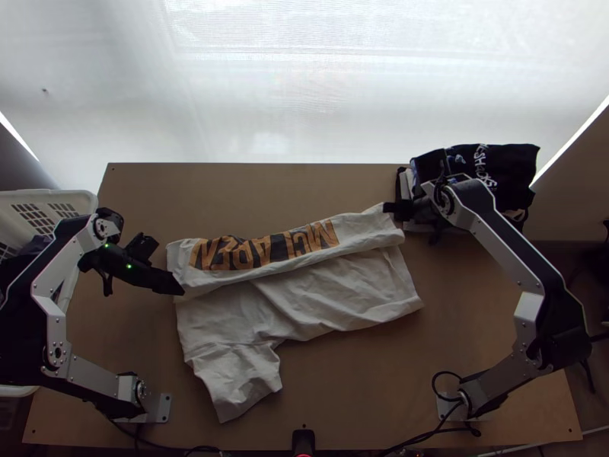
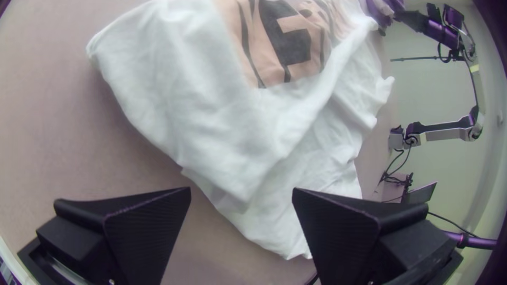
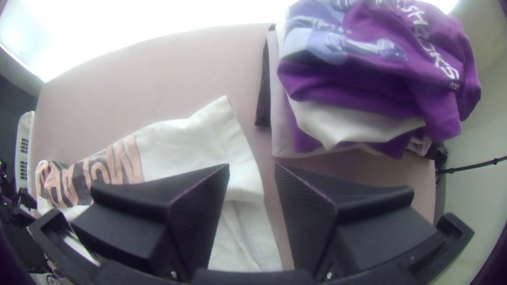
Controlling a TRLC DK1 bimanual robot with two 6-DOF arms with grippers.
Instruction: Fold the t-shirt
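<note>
- My left gripper is by the shirt, fingers apart.
- My right gripper, also spread, is by another edge.
- I see it mid-table, partly folded, orange lettering up.
- Pile: white lettering.

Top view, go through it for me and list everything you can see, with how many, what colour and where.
T-shirt: one, white with orange-and-black lettering, partly folded mid-table
Clothes pile: one, dark on top, white beneath, far right corner
Basket: one, white, left edge
Table: one, light wood, beneath the shirt
Backdrop: one, white, beyond the table
Device: one, black, near edge's middle
Arms: two, silver-grey and black, left and right
Grippers: two, black, left and right, by the shirt's ends
</note>
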